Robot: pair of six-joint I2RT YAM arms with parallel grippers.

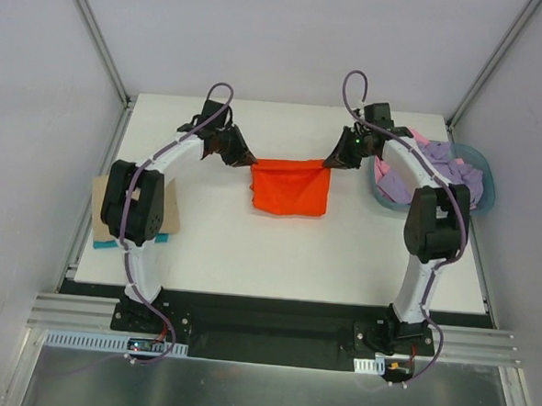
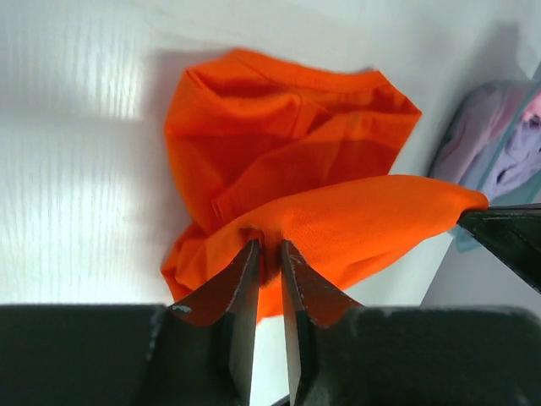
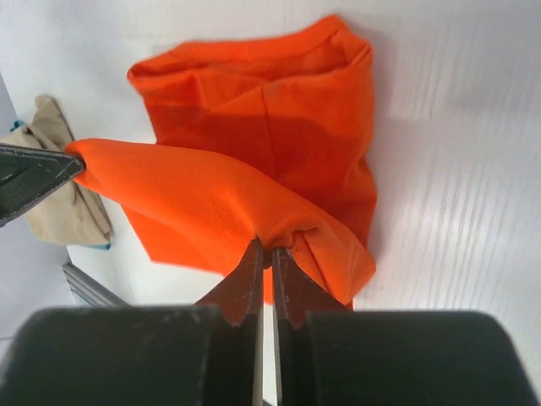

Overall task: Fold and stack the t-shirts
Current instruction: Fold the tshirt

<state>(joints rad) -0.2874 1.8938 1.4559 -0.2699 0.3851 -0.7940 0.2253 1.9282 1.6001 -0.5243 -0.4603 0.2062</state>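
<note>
The work surface is a white table (image 1: 277, 249) enclosed by grey walls. At its left edge lies a tan item (image 1: 100, 206) on something teal. It is not involved in this step.

My left claw (image 2: 269, 245) is clenched on the near left corner of the orange t-shirt (image 1: 288, 190), with cloth bunched between the jaws. The shirt lies at table centre as a rough rectangle. Its near edge is lifted and stretched between my two claws, and the remainder rests on the table in soft creases with a stitched hem showing. My right claw (image 3: 266, 245) is clenched on the near right corner in the same way.

The step in hand appears to be a fold of the near edge toward the far edge. Recommended procedure:
1. Move both corners at equal height and equal speed.
2. Keep the edge taut so that no slack wrinkles under the fold.
3. Release only when the lifted edge lies square over the far edge.

At the right, the basin (image 1: 488, 193) holds the lilac t-shirt (image 1: 439, 163) and the pink t-shirt (image 1: 420, 138), heaped and unfolded.
</note>
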